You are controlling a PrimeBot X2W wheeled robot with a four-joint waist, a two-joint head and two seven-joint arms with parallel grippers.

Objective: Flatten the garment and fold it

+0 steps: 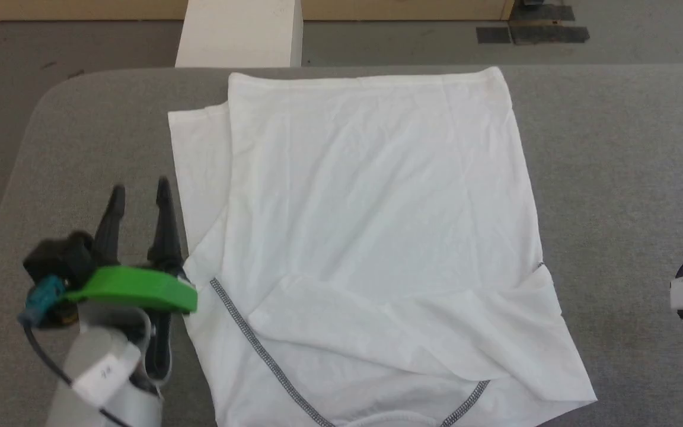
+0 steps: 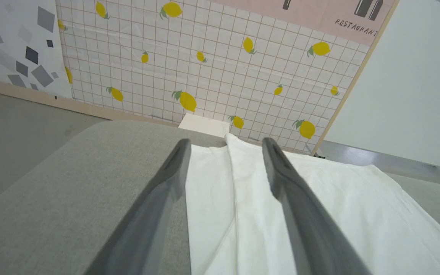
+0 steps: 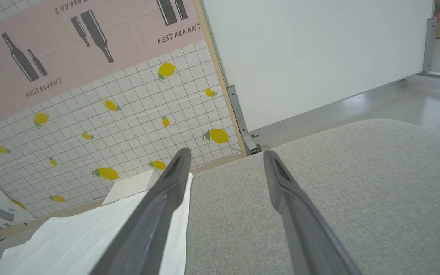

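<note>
I'm in a staged test lab: printed lemon-tile backdrop [image 2: 204, 76], restaurant poster [image 3: 52, 57], wheeled white partition [image 3: 319, 49] behind my grey table [image 3: 357, 191].

Shirt [image 1: 371, 237] lies on the padded table [image 1: 614, 148], mid-surface, with the collar end at the near edge and the hem along the far edge. A folded-over layer lies across its near part. Box [image 1: 238, 32] stands behind the table's far edge, by the shirt's far left corner. Left gripper [image 1: 140, 187] is just beside the shirt's left edge. Right gripper [image 3: 225, 152] is well apart to its right, over bare table.
</note>
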